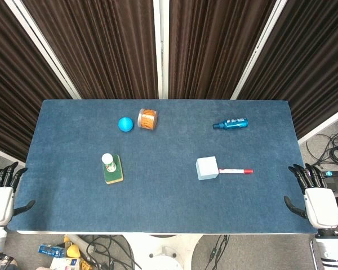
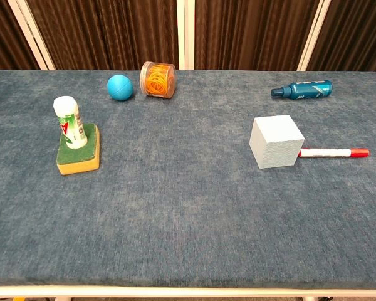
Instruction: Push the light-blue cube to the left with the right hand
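At the near right corner of the blue tabletop, the right hand is seen in the head view only, just off the edge, its fingers spread apart and grasping nothing. The left hand is placed likewise off the near left corner — fingers released and parted, nothing held.

The light-blue cube is found on the tabletop well to the left of the right hand's fingers and slightly farther back, apart from them. A red-capped marker is laid flat between the cube and those fingers, one end touching or just beside the cube's right face.

Farther back from the right fingers, a teal bottle is laid on its side. Nearer the left hand's fingers — to their right and farther back — a white glue stick is stood upright on a green-and-yellow sponge. Beyond it, a blue ball is set just beside a clear jar of orange rubber bands, the jar lying on its side.
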Robot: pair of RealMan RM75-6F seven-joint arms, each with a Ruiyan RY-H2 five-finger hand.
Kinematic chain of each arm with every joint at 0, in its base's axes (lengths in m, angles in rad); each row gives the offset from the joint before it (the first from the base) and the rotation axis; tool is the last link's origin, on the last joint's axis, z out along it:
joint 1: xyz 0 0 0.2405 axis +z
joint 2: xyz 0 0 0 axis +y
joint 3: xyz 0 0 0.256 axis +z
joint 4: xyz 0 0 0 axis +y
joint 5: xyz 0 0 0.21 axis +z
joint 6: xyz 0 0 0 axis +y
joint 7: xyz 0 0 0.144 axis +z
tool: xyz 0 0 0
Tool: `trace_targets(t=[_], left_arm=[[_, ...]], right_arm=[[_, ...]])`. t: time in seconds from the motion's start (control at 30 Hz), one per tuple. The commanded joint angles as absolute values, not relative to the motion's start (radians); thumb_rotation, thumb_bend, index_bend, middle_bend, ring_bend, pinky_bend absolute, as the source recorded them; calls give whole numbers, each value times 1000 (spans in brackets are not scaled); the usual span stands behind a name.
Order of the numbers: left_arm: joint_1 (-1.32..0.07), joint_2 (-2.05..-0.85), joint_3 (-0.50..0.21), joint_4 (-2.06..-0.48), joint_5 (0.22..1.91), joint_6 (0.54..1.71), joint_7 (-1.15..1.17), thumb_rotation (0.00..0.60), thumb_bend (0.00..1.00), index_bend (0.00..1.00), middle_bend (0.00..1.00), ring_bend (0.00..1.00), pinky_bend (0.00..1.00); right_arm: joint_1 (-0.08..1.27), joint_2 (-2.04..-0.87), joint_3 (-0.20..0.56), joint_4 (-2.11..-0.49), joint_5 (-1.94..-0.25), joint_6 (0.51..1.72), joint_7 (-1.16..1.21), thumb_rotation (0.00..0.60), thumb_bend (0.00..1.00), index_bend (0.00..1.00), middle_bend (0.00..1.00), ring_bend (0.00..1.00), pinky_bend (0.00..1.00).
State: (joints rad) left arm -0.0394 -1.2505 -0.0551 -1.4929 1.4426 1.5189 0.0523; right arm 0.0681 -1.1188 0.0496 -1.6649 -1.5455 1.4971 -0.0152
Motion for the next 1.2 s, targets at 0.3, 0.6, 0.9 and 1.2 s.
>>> trace_targets(t=[0.3, 0.6, 0.9, 1.2], left_arm=[[-40, -1246, -55, -1502, 1448, 1520, 56, 600, 156, 216, 157, 97, 104], [-39, -1244, -53, -1504, 1451, 1519, 56, 600, 156, 215, 157, 97, 104], [-36, -1248, -50, -1506, 1449, 1519, 59, 600, 155, 215, 157, 97, 104], [-31, -1239, -47, -1520, 1434, 1511, 73, 600, 155, 216, 157, 97, 104]], right_arm=[[65, -1117, 47, -1662, -1548, 1502, -7, 600, 207, 138, 122, 0, 4], [88, -1121, 56, -1652, -1543, 1470, -13, 600, 211, 138, 137, 0, 6], [242, -1183, 133, -1579, -1403, 1233, -80, 600, 212, 270, 255, 0, 41], [380, -1348, 154, -1379, -1295, 1041, -178, 600, 177, 306, 314, 21, 62]])
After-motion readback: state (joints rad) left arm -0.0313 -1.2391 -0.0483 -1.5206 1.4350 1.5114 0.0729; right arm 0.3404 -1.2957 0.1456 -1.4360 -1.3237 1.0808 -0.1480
